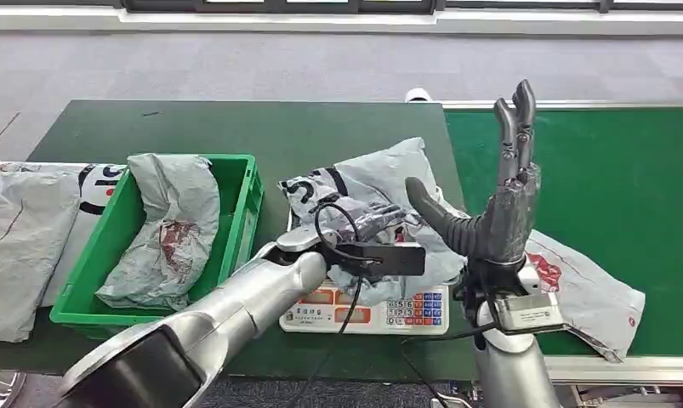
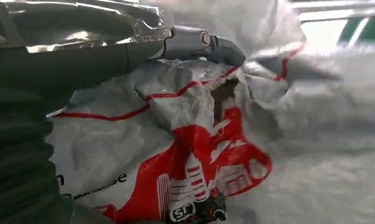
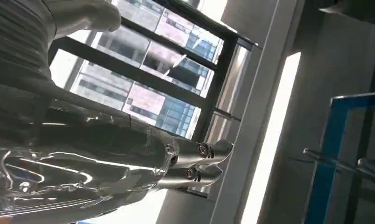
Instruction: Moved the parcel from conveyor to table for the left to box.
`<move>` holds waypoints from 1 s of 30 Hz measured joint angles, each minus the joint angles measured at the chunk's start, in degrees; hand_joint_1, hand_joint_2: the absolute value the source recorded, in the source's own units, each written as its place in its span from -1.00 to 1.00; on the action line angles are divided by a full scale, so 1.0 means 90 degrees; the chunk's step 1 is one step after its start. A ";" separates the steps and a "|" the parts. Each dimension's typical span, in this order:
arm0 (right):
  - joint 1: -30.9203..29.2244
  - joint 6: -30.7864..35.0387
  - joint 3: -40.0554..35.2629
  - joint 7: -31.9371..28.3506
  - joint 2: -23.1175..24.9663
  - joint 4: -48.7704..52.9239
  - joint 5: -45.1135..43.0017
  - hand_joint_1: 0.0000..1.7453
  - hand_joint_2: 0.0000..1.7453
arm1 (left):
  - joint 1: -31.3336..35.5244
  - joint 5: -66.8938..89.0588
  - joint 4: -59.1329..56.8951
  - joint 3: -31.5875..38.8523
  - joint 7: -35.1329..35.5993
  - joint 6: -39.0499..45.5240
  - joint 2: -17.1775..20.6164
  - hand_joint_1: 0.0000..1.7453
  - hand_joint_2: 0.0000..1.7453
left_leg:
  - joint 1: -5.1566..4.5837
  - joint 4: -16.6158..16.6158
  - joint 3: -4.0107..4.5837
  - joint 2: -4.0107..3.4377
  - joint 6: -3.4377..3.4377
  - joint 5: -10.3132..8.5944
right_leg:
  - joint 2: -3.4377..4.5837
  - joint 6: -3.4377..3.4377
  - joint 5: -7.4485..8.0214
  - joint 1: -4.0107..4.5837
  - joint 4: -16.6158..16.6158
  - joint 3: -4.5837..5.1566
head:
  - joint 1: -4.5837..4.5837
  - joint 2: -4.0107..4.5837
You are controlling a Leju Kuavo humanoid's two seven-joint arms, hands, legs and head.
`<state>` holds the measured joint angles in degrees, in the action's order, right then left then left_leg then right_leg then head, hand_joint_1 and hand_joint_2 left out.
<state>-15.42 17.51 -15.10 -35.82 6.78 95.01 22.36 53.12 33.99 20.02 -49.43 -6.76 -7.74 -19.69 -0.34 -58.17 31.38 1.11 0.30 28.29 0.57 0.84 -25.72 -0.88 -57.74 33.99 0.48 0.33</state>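
Note:
A crumpled grey parcel (image 1: 380,180) with black and red print lies on a white scale (image 1: 367,313) at the table's right end. My left hand (image 1: 373,225) reaches over it from the left, fingers stretched out and resting on its top. The left wrist view has the parcel (image 2: 190,154) close under the straight fingers (image 2: 199,42), with no grip on it visible. Just right of the parcel my right hand (image 1: 503,200) is raised, fingers pointing up and apart, holding nothing. In the right wrist view the fingers (image 3: 199,163) are straight against a window.
A green crate (image 1: 240,212) left of the scale holds one grey parcel (image 1: 172,229). More grey parcels (image 1: 23,238) lie at the far left of the dark green table (image 1: 278,127). Another grey parcel (image 1: 589,293) lies on the green conveyor (image 1: 610,178) behind my right arm.

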 measured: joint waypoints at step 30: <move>-0.0155 -0.0019 -0.0100 0.0153 0.0083 0.0146 0.0165 -1.00 1.00 | 0.0018 0.0007 -0.0440 -0.0397 0.0076 -0.0129 0.0010 1.00 1.00 | 0.0000 0.0001 -0.0048 0.0005 0.0004 -0.0005 | -0.0002 0.0000 0.0001 0.0000 0.0001 -0.0055 | -0.0002 0.0000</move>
<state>-16.82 17.33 -16.00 -34.45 7.52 96.32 23.85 53.28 34.05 16.07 -53.00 -6.08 -8.90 -19.61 -0.33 -58.15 30.95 1.15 0.34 28.25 0.55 0.85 -25.72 -0.88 -57.74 33.50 0.46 0.33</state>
